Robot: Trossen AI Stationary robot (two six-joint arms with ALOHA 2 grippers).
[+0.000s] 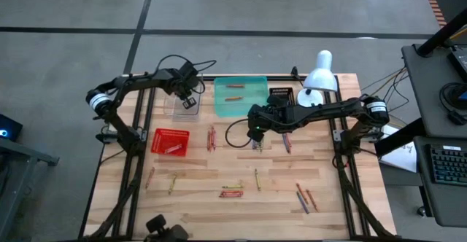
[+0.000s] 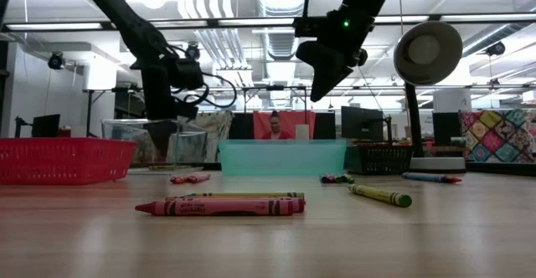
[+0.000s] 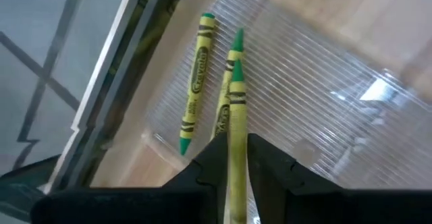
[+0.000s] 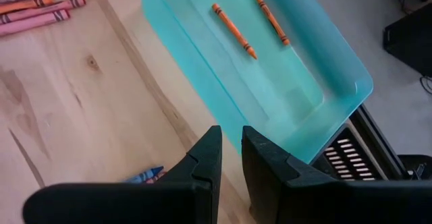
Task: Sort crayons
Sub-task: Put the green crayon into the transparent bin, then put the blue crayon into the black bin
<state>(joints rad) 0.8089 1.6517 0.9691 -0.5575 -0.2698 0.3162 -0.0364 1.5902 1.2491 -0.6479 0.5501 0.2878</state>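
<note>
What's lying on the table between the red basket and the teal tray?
A small cluster of pink-red crayons lies between the red basket and the teal tray, seen in the high view.
</note>
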